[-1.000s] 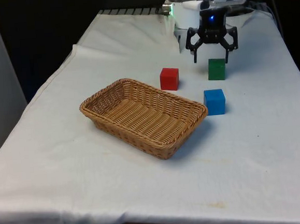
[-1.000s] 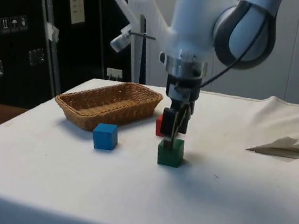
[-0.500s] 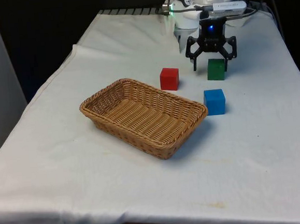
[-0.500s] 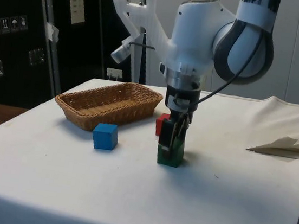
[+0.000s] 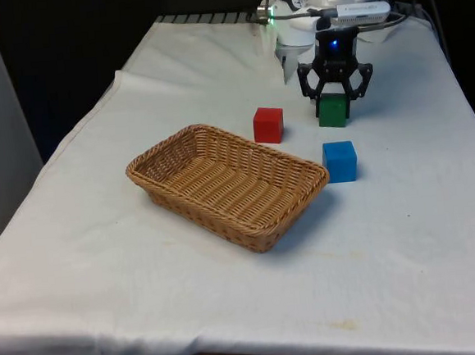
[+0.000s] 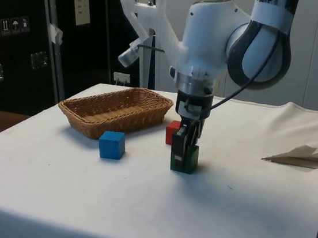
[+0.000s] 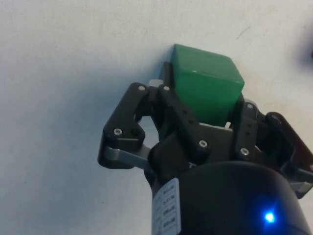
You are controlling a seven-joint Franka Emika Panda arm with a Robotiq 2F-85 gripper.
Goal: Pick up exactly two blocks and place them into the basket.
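hand (image 5: 336, 97) clamped on the green block (image 5: 332, 110) down at the bench (image 5: 407, 238), beside the red block (image 5: 268, 125), so i'd lift straight up and clear it before swinging over to the basket (image 5: 226, 184), keeping the squeeze firm.

The light is bright and even from above. The white cloth (image 5: 407, 238) looks a little overexposed. The basket (image 5: 228, 184) casts a soft shadow toward the lower right of the front view. The background is dark.
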